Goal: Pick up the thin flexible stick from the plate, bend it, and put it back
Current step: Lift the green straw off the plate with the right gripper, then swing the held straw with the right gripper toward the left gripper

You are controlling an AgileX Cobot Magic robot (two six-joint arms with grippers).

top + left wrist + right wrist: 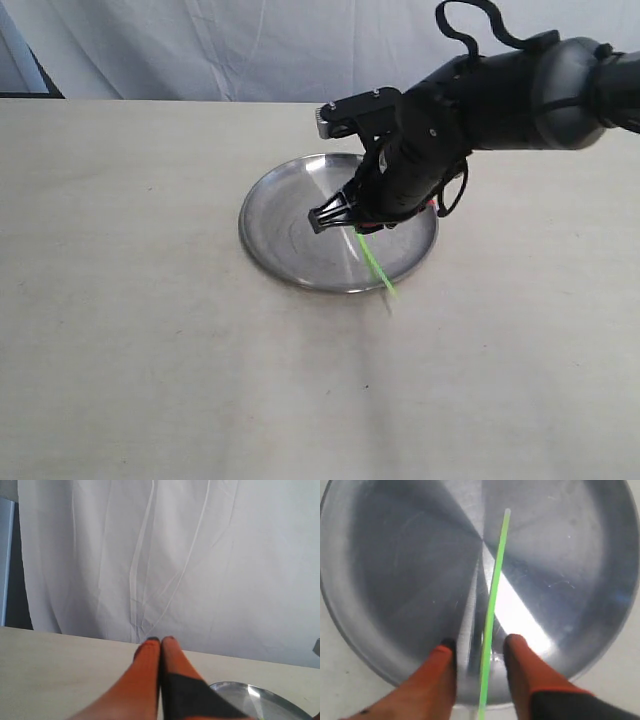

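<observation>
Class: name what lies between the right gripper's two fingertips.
Between the right gripper's fingertips runs the thin green stick, over the steel plate; the right wrist view shows this.

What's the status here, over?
Right gripper open, fingers straddling the stick. Left gripper shut, empty, clear of the plate. Stick lies on the plate, one end over the rim. Nothing in the way.

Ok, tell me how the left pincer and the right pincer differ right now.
The left pincer is shut and empty. The right pincer is open, its orange fingers on either side of the thin neon-green plastic stick. The right pincer is down over the round shiny steel plate, while the left pincer points at the white curtain. Both have orange fingers with black bases.
</observation>
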